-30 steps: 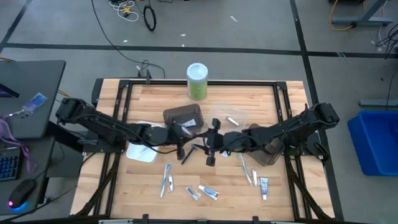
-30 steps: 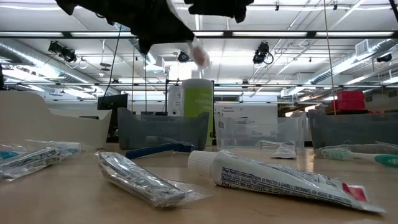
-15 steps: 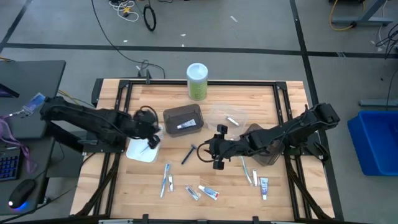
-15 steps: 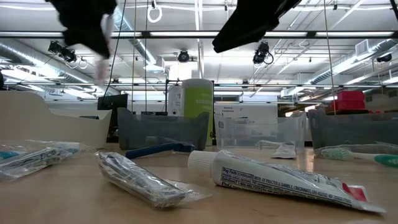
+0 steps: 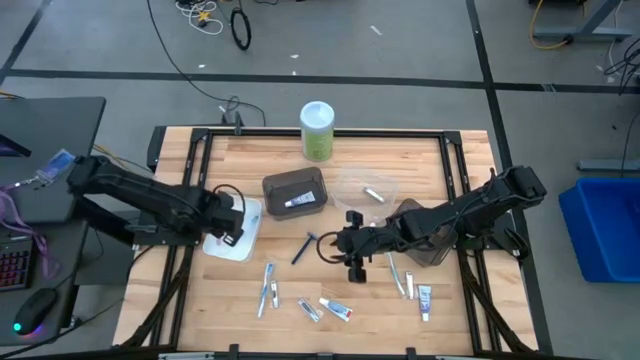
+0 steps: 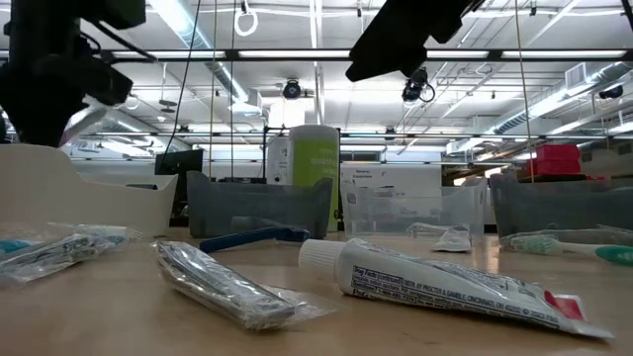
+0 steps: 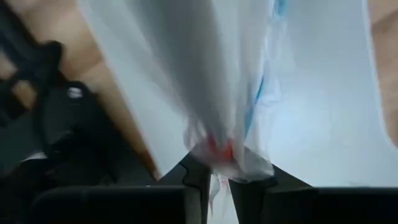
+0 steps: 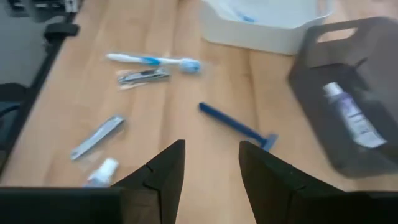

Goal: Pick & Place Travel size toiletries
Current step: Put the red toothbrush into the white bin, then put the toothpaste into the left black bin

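My left gripper [image 5: 234, 220] hovers over the white tray [image 5: 226, 246] near the table's left side, shut on a plastic-wrapped toiletry [image 7: 249, 74] with blue and red marks. My right gripper [image 8: 211, 163] is open above the middle of the table [image 5: 338, 245], pointing toward the blue razor [image 8: 238, 127], which lies flat on the wood [image 5: 303, 247]. A white tube [image 8: 349, 116] lies in the dark tray [image 5: 295, 192]. Toothbrushes [image 5: 268, 286], silvery packets [image 5: 310, 311] and tubes [image 5: 338, 309] are scattered near the table's near edge. My left gripper pinches the wrapped toiletry between its two fingers by the gathered end of the wrapper [image 7: 219, 155], beside the red mark. The rest of the item reaches away past the fingertips [image 7: 198, 171], over the white tray's floor [image 7: 336, 106]. Whether its far end touches the tray, I cannot tell.
A tall green canister [image 5: 317, 131] stands at the far edge. A clear tray [image 5: 368, 189] and a second dark tray [image 5: 425, 247] sit under my right arm. A toothbrush [image 5: 397, 272] and a tube [image 5: 424, 300] lie at the near right. Bare wood shows around the razor.
My left gripper has carried the wrapped item from beside the dark tray toward the table's left edge and come down over the white tray, staying shut. My right gripper has drifted a little toward the near edge.
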`<state>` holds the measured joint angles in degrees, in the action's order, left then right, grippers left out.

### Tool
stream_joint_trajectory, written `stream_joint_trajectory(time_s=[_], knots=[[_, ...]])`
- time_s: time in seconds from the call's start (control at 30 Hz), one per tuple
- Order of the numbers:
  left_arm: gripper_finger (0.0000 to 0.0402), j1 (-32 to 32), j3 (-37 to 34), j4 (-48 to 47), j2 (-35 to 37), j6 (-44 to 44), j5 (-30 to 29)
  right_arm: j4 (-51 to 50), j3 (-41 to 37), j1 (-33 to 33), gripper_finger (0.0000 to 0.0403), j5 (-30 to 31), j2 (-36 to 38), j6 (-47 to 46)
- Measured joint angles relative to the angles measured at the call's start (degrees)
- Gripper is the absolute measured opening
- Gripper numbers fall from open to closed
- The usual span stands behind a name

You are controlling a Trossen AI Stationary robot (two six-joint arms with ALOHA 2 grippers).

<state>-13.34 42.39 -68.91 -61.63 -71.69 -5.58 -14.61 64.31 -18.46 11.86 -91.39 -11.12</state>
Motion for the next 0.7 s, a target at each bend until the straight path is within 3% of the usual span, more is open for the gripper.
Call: stream_joint_trajectory(time_s=[0.4, 0.7], knots=[[0.0070, 0.0, -2.5, 6.7, -3.1, 8.2, 0.5, 0.7, 0.0, 0.2, 0.0158, -0.4, 0.0, 0.2], [0.0125, 0.0, -2.6, 8.8, -5.3, 13.6, -3.2, 1.6, 0.0, 0.2, 0.0156, -0.5, 0.0, 0.0]])
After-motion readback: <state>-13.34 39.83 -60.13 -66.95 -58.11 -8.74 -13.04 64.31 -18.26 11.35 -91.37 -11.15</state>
